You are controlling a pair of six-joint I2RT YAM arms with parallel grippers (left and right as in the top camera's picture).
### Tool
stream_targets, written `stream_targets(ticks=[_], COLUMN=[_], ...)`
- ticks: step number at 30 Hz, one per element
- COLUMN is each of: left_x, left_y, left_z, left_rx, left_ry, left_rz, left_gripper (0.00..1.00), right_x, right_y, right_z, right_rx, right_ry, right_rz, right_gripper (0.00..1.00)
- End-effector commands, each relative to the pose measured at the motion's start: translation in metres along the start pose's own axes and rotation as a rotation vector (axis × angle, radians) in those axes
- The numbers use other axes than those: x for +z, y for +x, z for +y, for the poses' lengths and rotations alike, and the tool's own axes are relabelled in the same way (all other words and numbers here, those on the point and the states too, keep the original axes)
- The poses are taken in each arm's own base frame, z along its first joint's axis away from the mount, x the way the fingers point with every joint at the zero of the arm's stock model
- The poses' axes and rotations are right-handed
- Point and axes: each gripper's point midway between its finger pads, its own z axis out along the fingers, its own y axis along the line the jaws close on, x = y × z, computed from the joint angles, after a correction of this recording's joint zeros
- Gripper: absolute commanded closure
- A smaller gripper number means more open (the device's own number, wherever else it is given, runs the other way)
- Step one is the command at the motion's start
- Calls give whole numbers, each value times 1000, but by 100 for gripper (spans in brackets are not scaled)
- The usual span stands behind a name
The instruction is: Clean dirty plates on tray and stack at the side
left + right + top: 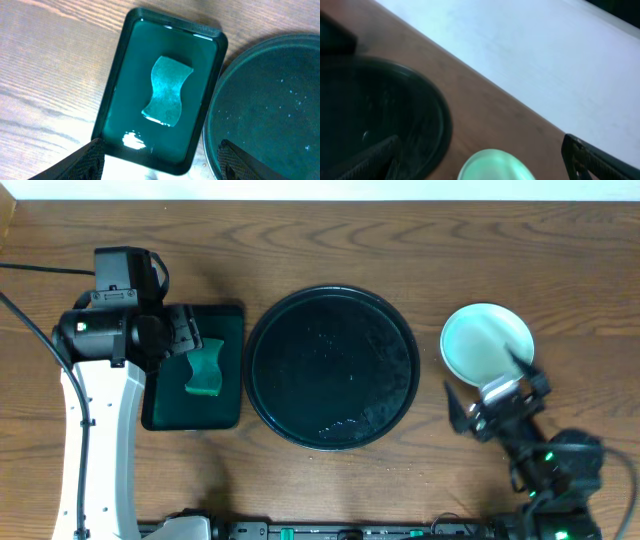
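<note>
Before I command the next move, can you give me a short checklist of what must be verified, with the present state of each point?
1. No plate left on the black tray: ok.
2. White plate lies on the table, to the right of the tray: ok. Whether others lie under it: cannot tell.
3. Left gripper holds nothing: ok, open above the green tray.
4. Sponge lies in the green tray: ok.
5. Right gripper holds nothing: ok, open near the plate. Whether a finger touches the plate rim: cannot tell.
</note>
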Motion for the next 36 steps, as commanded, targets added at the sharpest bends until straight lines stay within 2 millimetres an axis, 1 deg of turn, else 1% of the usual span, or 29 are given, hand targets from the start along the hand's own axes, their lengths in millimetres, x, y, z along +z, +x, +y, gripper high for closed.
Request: stream_targets(ticks=[1,2,5,6,9,11,14,36], left_x=[-2,-2,-2,-2,-2,-2,-2,-2], left_y=[-1,-1,-1,-1,-1,-1,-1,-1], left_z=[2,2,2,2,2,2,2,2], left_rx=[-8,-8,-8,-8,-8,-8,-8,-8], left_ry=[-8,-8,-8,-8,-8,-8,-8,-8], left_rz=[-5,-5,-5,-5,-5,-5,-5,-5], left_gripper=[27,27,27,27,27,27,27,27], right_x=[-2,-3,-4,-4,-3,-4,-6,-6], right_y=[33,40,48,52,58,56,54,54], right_z=[29,35,40,42,45,42,35,35], right_rx=[-65,-78,-97,-100,-118,-162,-176,-174], right_ry=[-52,-55,-44,-40,-35,-16,25,23], right_rz=[-50,-70,-106,-111,-113,-119,-124,-123], right_gripper=[1,1,1,1,1,1,1,1])
